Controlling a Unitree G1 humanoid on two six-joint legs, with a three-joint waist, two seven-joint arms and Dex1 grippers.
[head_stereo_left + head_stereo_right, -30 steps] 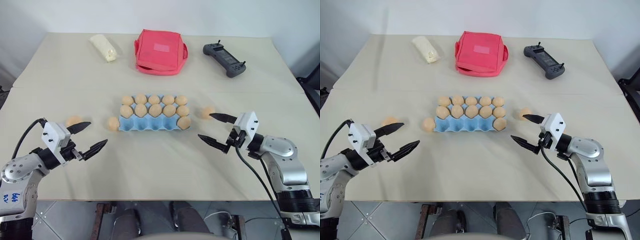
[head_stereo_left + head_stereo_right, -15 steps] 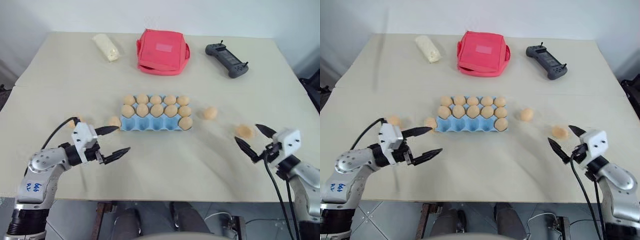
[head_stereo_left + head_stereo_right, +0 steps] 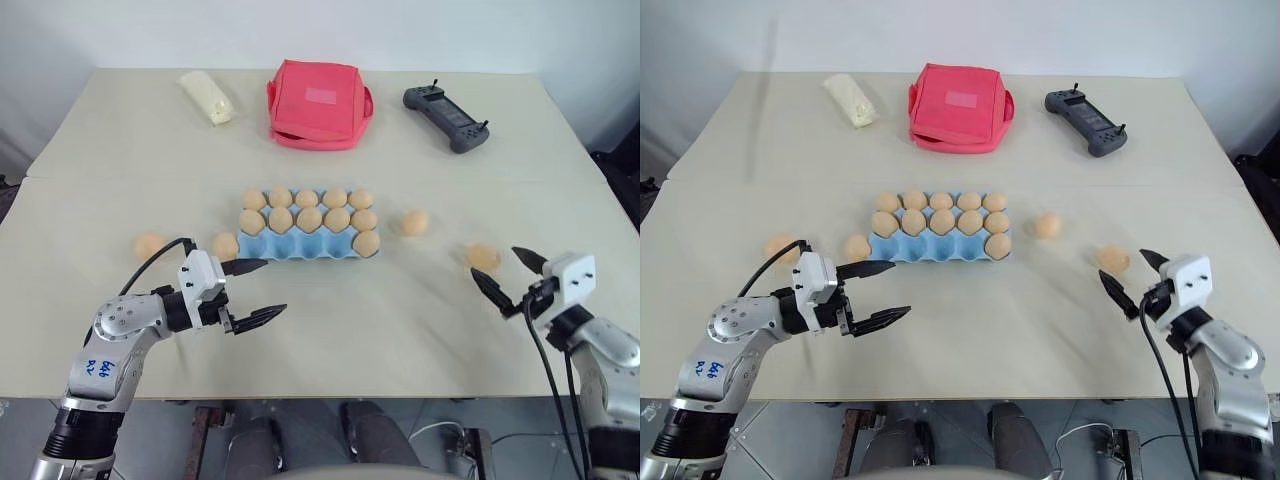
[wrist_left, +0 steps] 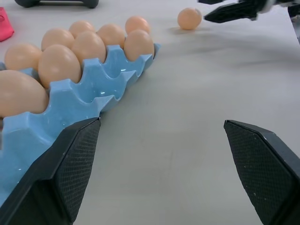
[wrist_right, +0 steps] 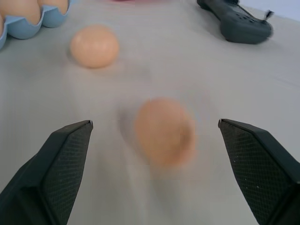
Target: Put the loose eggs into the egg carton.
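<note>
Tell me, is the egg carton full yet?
No. The egg carton has its two far rows filled, but four front cups are empty.

We hold our left gripper (image 3: 255, 291) and right gripper (image 3: 507, 273) low, both spread wide, nothing between the fingers.

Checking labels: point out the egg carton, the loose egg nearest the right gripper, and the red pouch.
egg carton (image 3: 300, 252), left eye view, on its bare blue front wall.
loose egg nearest the right gripper (image 3: 484, 257), left eye view, middle of the shell.
red pouch (image 3: 960, 104), right eye view, centre of its top face.
</note>
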